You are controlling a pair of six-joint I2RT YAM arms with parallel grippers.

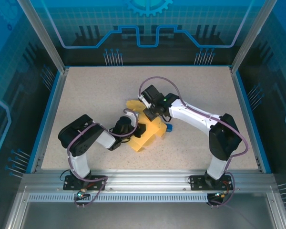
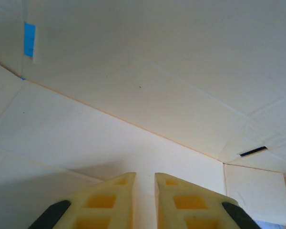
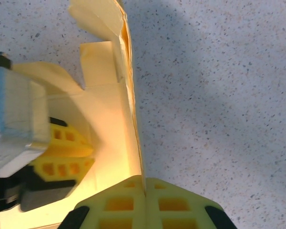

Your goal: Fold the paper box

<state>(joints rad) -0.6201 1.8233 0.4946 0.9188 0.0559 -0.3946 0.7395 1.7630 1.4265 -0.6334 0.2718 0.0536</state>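
Right tool (image 3: 144,182) pinches a wall of the paper box (image 3: 107,138); left tool (image 2: 145,179) slightly parted, holding nothing

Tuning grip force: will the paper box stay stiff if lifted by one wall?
Likely floppy: the paper box is thin creased sheet, its upright wall curling at the top. Probably light, so a push may slide it across the table rather than fold it.
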